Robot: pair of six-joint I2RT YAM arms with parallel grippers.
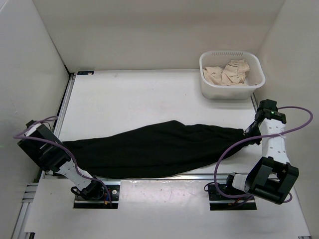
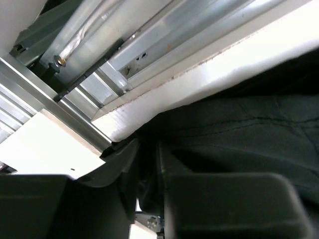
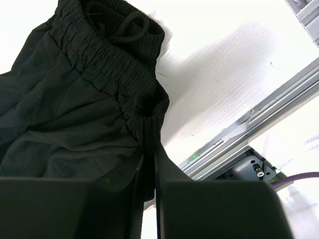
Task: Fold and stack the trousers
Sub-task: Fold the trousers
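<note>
Black trousers (image 1: 154, 149) lie stretched across the white table from left to right. My left gripper (image 1: 64, 145) is closing on the leg end at the table's left edge; in the left wrist view black cloth (image 2: 234, 129) is between its jaws (image 2: 147, 169). My right gripper (image 1: 247, 131) is shut on the elastic waistband at the right end; in the right wrist view the gathered waistband (image 3: 124, 74) with its drawstring runs into the closed jaws (image 3: 148, 154).
A white basket (image 1: 208, 89) holding beige clothes (image 1: 229, 72) stands at the back right. Aluminium rails (image 2: 99, 79) run along the table's edges. A purple cable (image 1: 299, 124) loops beside the right arm.
</note>
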